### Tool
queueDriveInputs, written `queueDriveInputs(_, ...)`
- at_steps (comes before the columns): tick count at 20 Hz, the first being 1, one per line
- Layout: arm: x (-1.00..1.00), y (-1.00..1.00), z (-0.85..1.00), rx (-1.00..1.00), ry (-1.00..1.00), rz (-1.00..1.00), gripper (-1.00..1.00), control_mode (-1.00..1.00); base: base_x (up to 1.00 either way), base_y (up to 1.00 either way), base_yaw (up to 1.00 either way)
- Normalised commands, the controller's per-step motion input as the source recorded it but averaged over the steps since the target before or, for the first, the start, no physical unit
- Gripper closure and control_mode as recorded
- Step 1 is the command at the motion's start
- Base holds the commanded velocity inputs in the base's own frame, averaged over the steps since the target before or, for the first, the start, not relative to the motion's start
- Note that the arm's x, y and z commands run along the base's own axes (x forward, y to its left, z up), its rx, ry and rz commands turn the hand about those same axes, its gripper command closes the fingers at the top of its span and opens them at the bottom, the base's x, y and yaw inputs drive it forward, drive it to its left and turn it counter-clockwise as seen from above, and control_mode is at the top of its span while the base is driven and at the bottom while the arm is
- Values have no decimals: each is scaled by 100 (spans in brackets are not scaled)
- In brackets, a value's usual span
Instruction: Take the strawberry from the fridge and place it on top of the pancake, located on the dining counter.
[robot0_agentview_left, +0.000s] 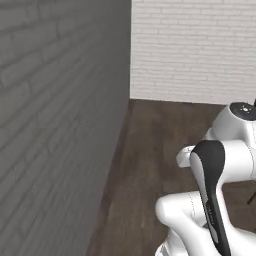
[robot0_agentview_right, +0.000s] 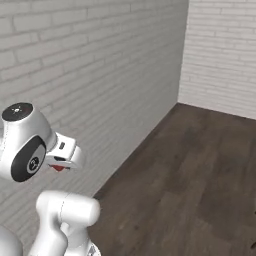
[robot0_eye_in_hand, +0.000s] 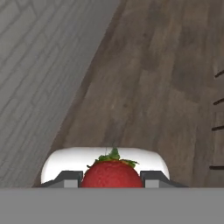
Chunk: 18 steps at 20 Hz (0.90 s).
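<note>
A red strawberry (robot0_eye_in_hand: 112, 174) with a green leafy top sits between my gripper's (robot0_eye_in_hand: 112, 179) two dark fingertips (robot0_eye_in_hand: 69, 178), and the gripper is shut on it. In the right base view a small patch of the red strawberry (robot0_agentview_right: 58, 168) shows under the white hand at the left, held above the floor beside the wall. The fridge, the pancake and the dining counter are out of view.
A grey brick wall (robot0_agentview_left: 55, 125) runs along the left and meets a white brick wall (robot0_agentview_left: 195, 50) at the far corner. Dark wood floor (robot0_agentview_left: 150, 165) stretches ahead. Thin dark chair legs (robot0_eye_in_hand: 217, 103) show at the hand view's right edge.
</note>
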Motion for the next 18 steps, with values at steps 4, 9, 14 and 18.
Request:
queueDriveInputs(4,0,0,0,0,0,0,100,100,84,-21,-63)
queueDriveInputs(9,0,0,0,0,0,0,100,100,86,-5,-65)
queueDriveInputs(14,0,0,0,0,0,0,100,100,56,-34,-71)
queueDriveInputs(18,0,0,0,0,0,0,100,100,15,-41,-84)
